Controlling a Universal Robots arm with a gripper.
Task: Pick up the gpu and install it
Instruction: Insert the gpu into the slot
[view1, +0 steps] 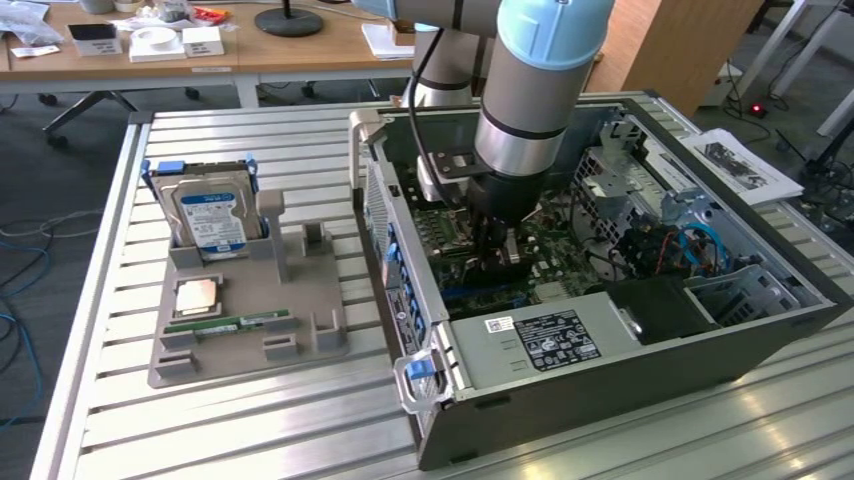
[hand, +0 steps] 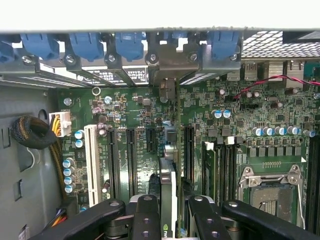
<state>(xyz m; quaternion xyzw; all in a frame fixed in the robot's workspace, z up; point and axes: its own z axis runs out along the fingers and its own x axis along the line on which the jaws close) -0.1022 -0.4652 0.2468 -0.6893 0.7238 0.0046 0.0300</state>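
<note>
The gpu (hand: 169, 200), a thin card seen edge-on with a dark face and a silvery bracket at its far end, stands upright between the black fingers (hand: 146, 220) of the end effector (hand: 170, 222), which is clenched on it. It sits over the green motherboard (hand: 240, 150), among long black expansion slots (hand: 131, 160), with a white slot (hand: 92, 165) off to one side. The end effector (view1: 499, 250) is lowered inside the open grey metal computer case (view1: 641, 350). Beside the case, on the ribbed metal bench (view1: 200, 430), a grey moulded holder (view1: 287, 330) carries a boxy silver hard drive (view1: 211, 222) with a blue label and a slim green memory stick (view1: 247, 324).
</note>
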